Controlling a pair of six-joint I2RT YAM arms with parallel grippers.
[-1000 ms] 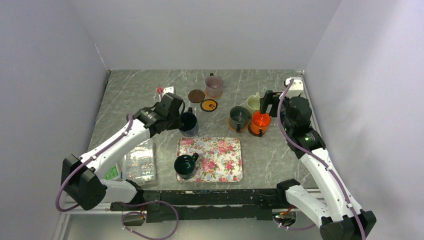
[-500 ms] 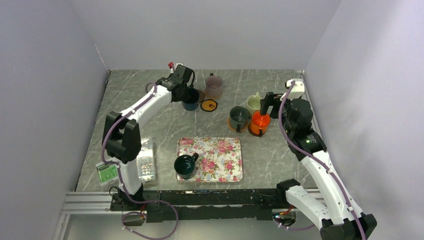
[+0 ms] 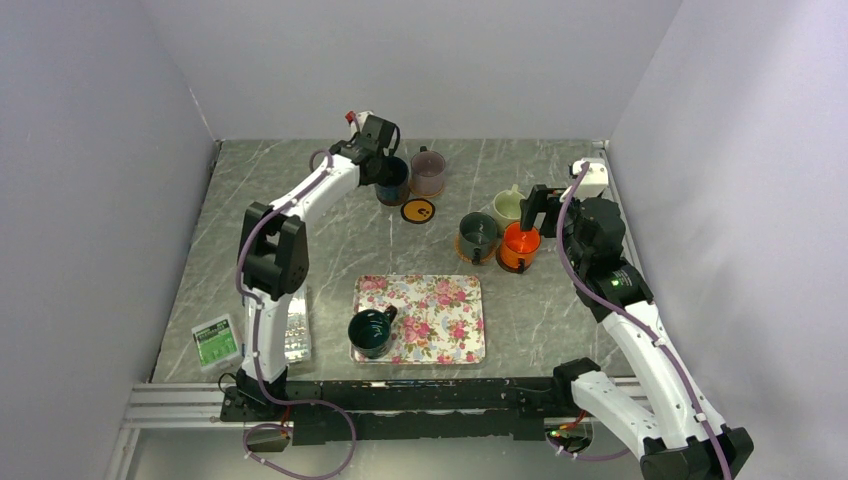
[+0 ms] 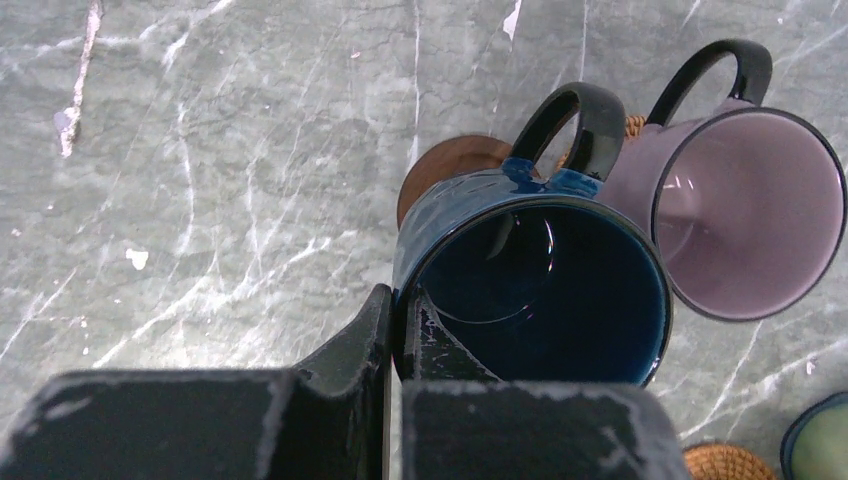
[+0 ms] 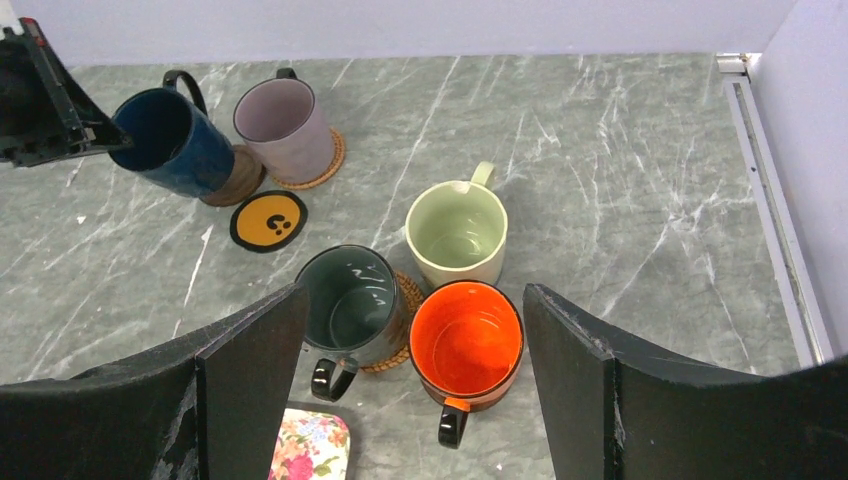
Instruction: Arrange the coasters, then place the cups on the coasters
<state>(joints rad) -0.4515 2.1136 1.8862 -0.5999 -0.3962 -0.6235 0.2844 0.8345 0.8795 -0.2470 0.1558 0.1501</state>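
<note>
Marbled counter [image 3: 260, 200]: I pinch the navy mug [image 4: 470, 215] by its rim in my left jaws; hard, glazed, likely slippery. Right jaws gape empty.

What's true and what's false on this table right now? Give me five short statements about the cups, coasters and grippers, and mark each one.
1. The left gripper pinches the rim of the navy cup. True.
2. A cup stands on the black coaster with the orange rim. False: it lies bare.
3. A dark green cup stands on the floral tray. True.
4. The right gripper holds the orange cup. False: its jaws are open above the cup and hold nothing.
5. The mauve cup sits on a tan woven coaster. True.
</note>
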